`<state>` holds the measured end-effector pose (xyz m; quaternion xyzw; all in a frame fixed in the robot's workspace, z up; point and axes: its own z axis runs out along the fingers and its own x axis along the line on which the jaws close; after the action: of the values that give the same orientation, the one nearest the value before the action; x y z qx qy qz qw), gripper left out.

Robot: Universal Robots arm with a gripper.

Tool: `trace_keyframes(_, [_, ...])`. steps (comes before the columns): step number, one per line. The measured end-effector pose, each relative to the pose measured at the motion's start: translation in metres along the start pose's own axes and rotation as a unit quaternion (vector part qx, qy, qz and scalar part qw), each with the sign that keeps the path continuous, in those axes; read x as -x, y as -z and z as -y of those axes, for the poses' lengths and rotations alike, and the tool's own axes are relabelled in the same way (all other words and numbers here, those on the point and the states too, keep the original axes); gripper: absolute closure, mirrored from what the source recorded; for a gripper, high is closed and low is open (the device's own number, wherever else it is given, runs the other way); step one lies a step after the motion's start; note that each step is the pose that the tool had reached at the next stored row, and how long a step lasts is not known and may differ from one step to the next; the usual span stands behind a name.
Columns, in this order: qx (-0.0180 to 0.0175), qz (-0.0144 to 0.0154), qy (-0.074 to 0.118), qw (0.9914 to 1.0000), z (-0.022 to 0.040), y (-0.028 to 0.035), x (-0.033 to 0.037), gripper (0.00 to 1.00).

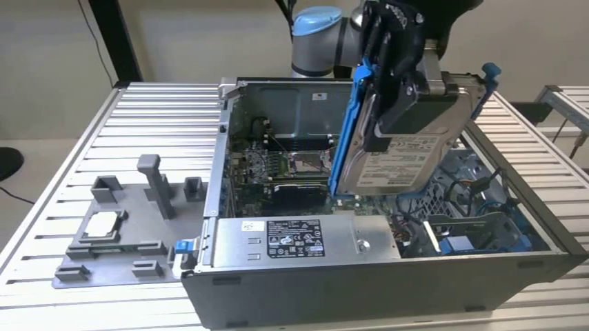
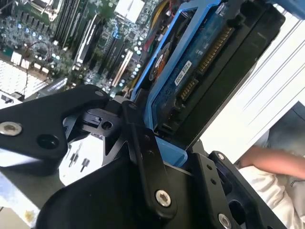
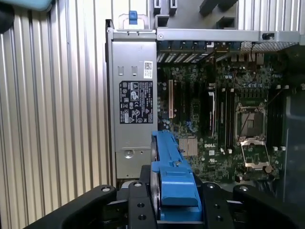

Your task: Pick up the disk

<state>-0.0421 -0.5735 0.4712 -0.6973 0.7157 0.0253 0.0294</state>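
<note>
Exterior view first: the black hand (image 1: 398, 69) is clamped on the disk (image 1: 410, 148), a flat silver-grey metal hard drive with a white label and a blue plastic bracket round its edge. The disk hangs nearly upright in the air, clear above the open grey metal computer case (image 1: 368, 276), which sits on the ribbed metal counter (image 1: 156, 131). Inside the case you can see the green motherboard (image 1: 276, 165), and the grey power supply box with a black label (image 1: 299, 239) runs along the case's near wall. On the counter toward the exterior view's left is a grey plastic fixture tray (image 1: 124, 234), with a small square silver chip (image 1: 103, 224) resting in it.

Second wrist view: the hand's black fingers (image 2: 147, 157) pinch the blue bracket at one end of the disk (image 2: 209, 62), whose connector edge faces the camera. The motherboard (image 2: 71, 33) is far below, and a person's arm (image 2: 271, 160) shows past the counter's edge.

First wrist view: the disk (image 3: 174, 181) is seen edge-on, held between the fingers (image 3: 138, 210), high over the power supply box (image 3: 136, 105) and the motherboard (image 3: 214, 129).
</note>
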Motion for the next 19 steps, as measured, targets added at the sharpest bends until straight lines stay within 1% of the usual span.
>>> trace_keyframes(9, [0.0000, -0.0001, 0.000, 1.00000, 0.0411, -0.0008, 0.0005, 1.00])
trace_keyframes(15, [0.0000, -0.0001, 0.000, 1.00000, 0.0682, -0.0014, -0.0013, 1.00])
trace_keyframes(19, [0.0000, -0.0001, 0.000, 1.00000, 0.0803, -0.0018, -0.0050, 1.00])
